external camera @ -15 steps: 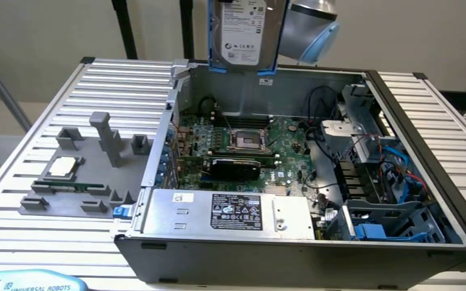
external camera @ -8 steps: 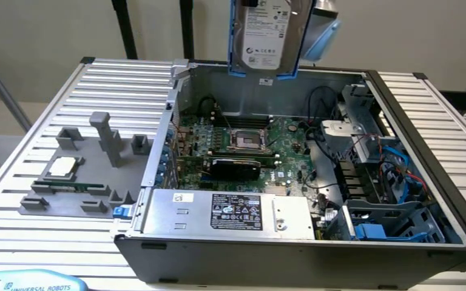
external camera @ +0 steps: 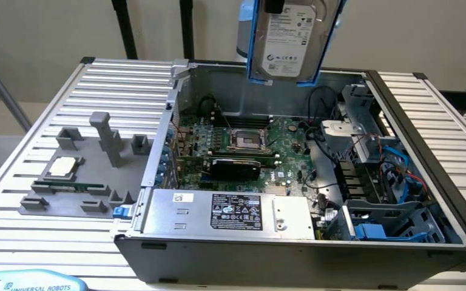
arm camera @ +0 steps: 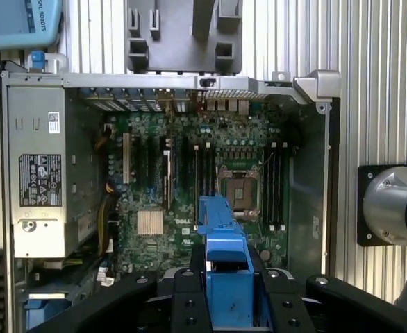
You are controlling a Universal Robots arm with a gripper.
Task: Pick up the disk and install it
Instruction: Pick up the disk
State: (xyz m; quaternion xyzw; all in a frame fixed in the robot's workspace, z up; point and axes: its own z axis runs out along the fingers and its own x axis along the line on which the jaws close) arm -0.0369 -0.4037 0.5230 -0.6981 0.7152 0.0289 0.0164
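Aloft over open PC case (external camera: 298, 260), toward rim farthest from ext. camera, above motherboard (external camera: 241, 139): the disk (external camera: 288, 42), pinched by gripper (arm camera: 228, 305) at sides of blue carrier (arm camera: 221, 229). Likely dense, rigid, shock-sensitive w/ smooth metal faces; safest hold on carrier rails, not label. Silver-gray slab, white printed label, bright blue plastic frame, hanging upright.

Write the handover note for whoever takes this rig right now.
Gripper: shut on the disk, gripping it by its blue carrier.
Disk: in the air, hanging upright above the open computer case, over the case's far side in the exterior view.
Done: the disk is picked up.
Left: installing it; the disk is not in the case yet.
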